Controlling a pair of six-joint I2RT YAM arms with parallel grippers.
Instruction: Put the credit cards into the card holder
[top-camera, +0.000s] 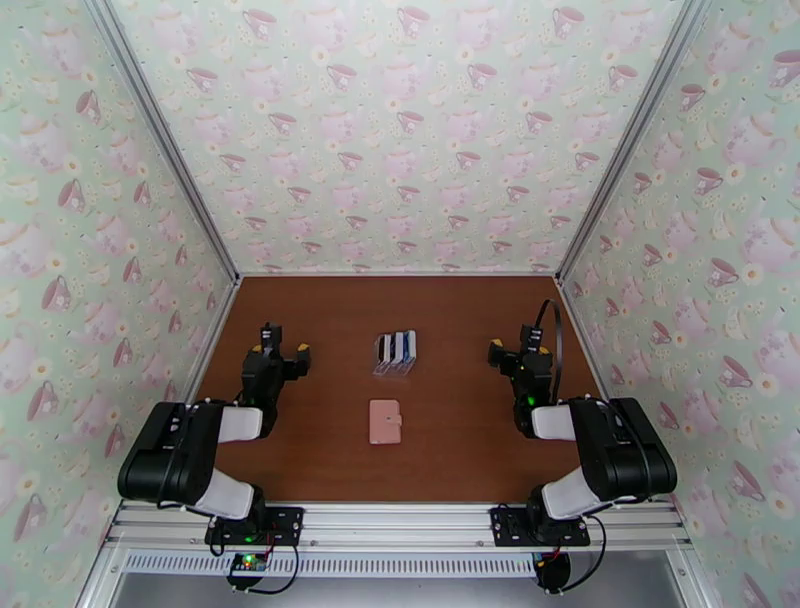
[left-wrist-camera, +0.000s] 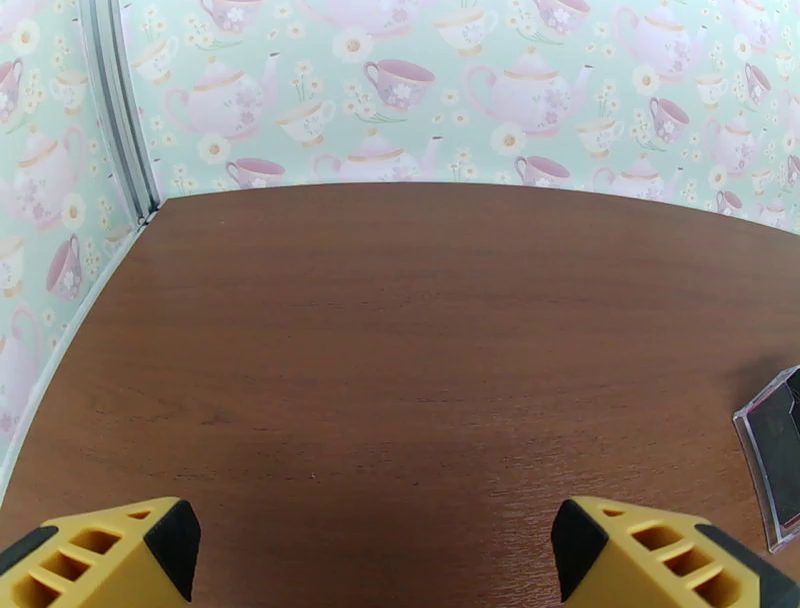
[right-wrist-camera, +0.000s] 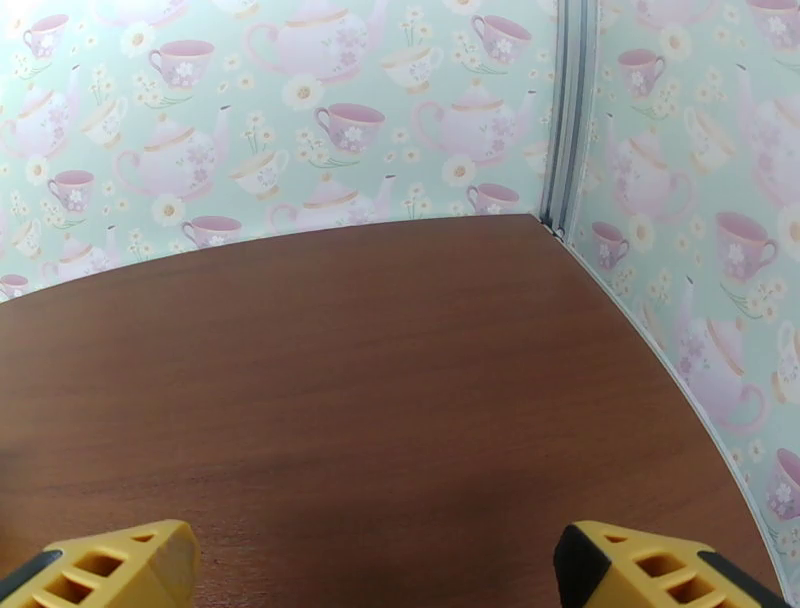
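Observation:
The pink card holder (top-camera: 385, 421) lies closed on the brown table, near the middle and toward the front. Behind it stand the credit cards (top-camera: 397, 347), black, white and blue, upright in a clear slotted rack (top-camera: 394, 367); that rack's corner (left-wrist-camera: 775, 455) shows at the right edge of the left wrist view. My left gripper (top-camera: 271, 345) rests over the left side of the table, open, yellow fingertips (left-wrist-camera: 110, 555) wide apart over bare wood. My right gripper (top-camera: 522, 350) rests over the right side, also open, its fingertips (right-wrist-camera: 650, 565) spread with nothing between them.
Teacup-patterned walls enclose the table (top-camera: 450, 450) on the left, back and right, with metal posts in the back corners. Bare wood lies between each gripper and the rack. An aluminium rail (top-camera: 400, 520) runs along the front edge at the arm bases.

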